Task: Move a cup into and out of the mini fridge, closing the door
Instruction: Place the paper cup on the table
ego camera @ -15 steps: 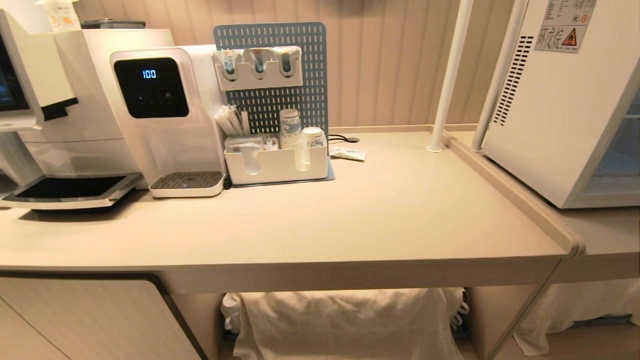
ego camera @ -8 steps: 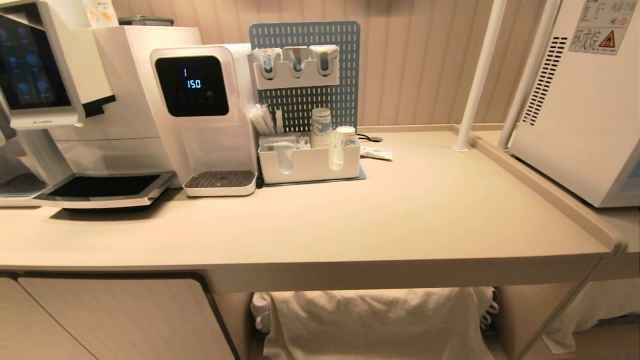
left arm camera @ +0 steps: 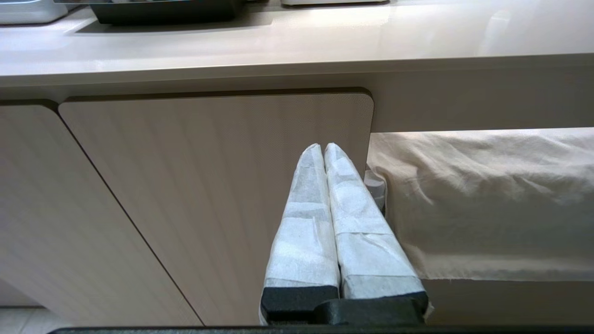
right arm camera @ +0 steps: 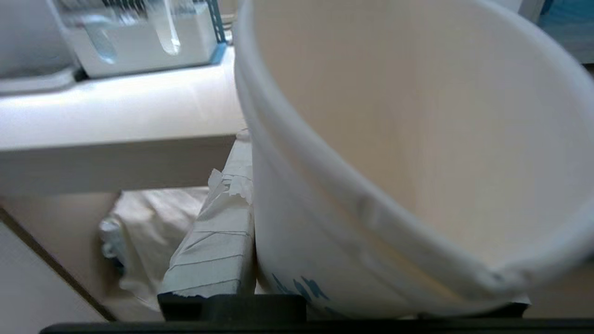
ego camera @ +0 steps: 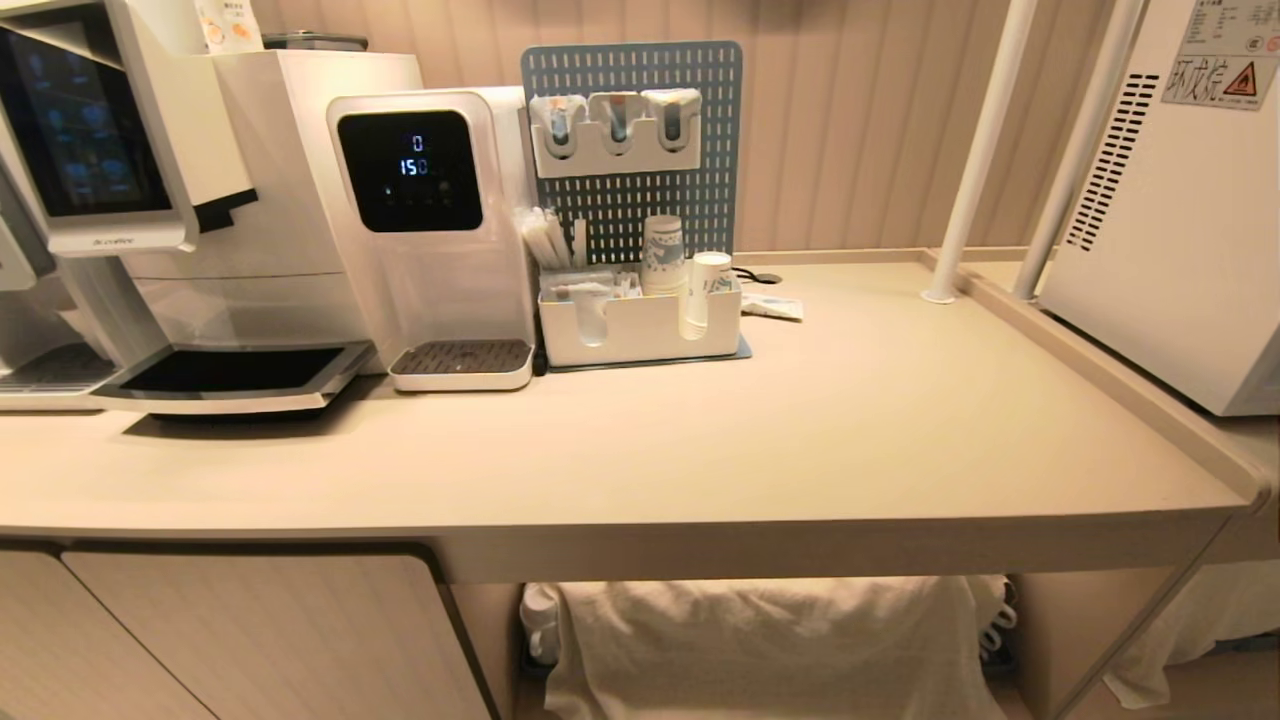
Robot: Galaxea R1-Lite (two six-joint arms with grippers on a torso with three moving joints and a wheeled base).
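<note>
The right gripper (right arm camera: 325, 260) is clamped on the cup (right arm camera: 417, 139), a white paper cup with a blue print low on its wall. One tape-wrapped finger (right arm camera: 218, 250) presses against the cup's outer side; the other finger is hidden behind the cup. The cup's open mouth fills most of the right wrist view and its inside looks empty. The gripper and the cup sit in front of the counter (ego camera: 800, 430), at about the level of its front edge, and outside the head view.

The left gripper (left arm camera: 323, 150) is clenched with nothing in it, its two tape-wrapped fingers pressed together. It hangs below the counter's front edge, before the cabinet door (left arm camera: 209, 195) and just beside the white cloth (left arm camera: 487, 199) that drapes the opening under the counter.

The mini fridge (ego camera: 1180, 220) stands on a lower surface past the counter's right end, only its vented white side and warning sticker (ego camera: 1215, 70) showing in the head view; part of its glass door shows at the top right of the right wrist view. At the counter's back stands a white organiser tray (ego camera: 640, 335) with stacks of patterned cups (ego camera: 663, 255), in front of a blue pegboard (ego camera: 640, 190). Left of the tray is a water dispenser (ego camera: 430, 230) with a lit black screen, and left of that a larger coffee machine (ego camera: 150, 200).
</note>
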